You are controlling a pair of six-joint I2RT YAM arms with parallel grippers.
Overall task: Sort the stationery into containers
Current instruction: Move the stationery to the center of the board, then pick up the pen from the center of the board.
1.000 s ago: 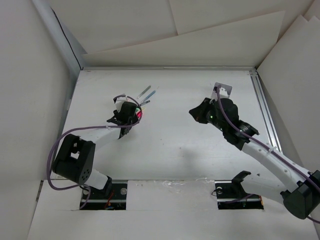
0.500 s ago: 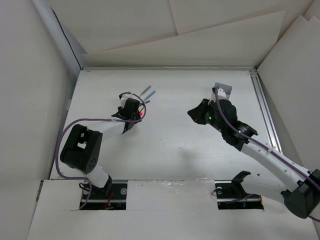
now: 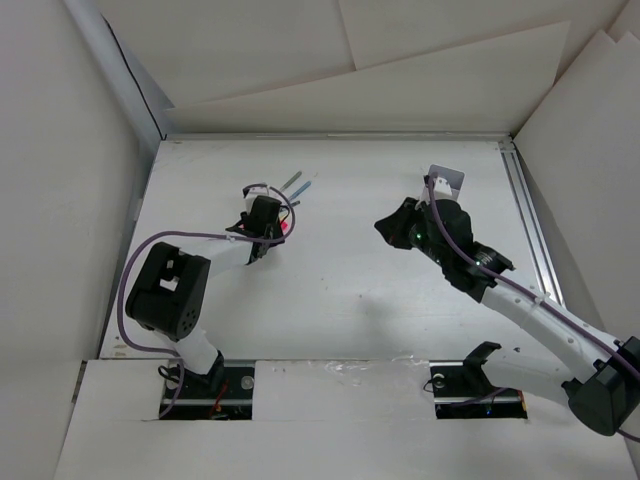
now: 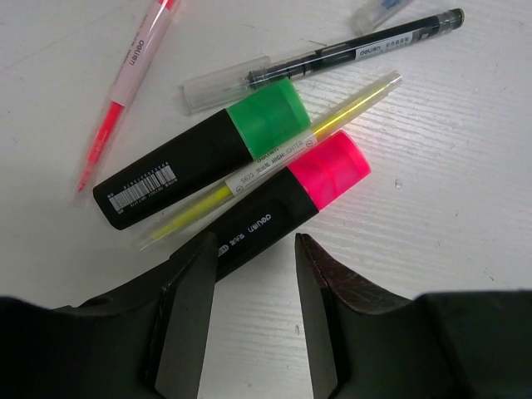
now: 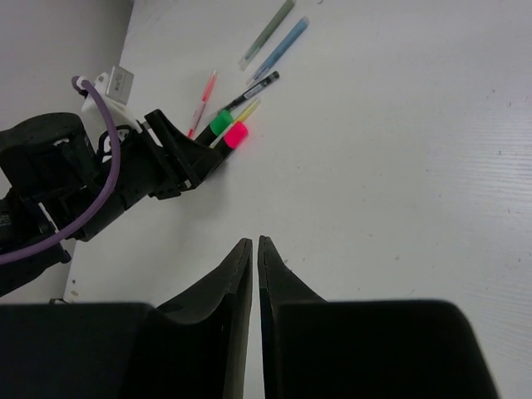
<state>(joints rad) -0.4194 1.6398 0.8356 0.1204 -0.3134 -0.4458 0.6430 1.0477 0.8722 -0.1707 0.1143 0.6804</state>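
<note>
The stationery lies in a loose pile at the far left. In the left wrist view I see a pink-capped black highlighter (image 4: 283,204), a green-capped one (image 4: 208,154), a thin yellow pen (image 4: 349,108), a black pen (image 4: 357,54) and a pink-red pen (image 4: 125,83). My left gripper (image 4: 253,245) is open just short of the pink highlighter's black end and holds nothing. It also shows in the top view (image 3: 272,232). Two blue-grey pens (image 3: 297,184) lie beyond the pile. My right gripper (image 5: 253,241) is shut and empty above mid-table. The pale box (image 3: 452,180) stands behind the right wrist, partly hidden.
White walls enclose the table on the left, the back and the right. A metal rail (image 3: 530,220) runs along the right edge. The left arm's purple cable (image 3: 180,240) loops beside the pile. The right arm (image 3: 500,285) reaches diagonally over the right half.
My left gripper has moved a little farther up the table towards the pile and its forearm has swung in behind it. The right arm has barely moved.
</note>
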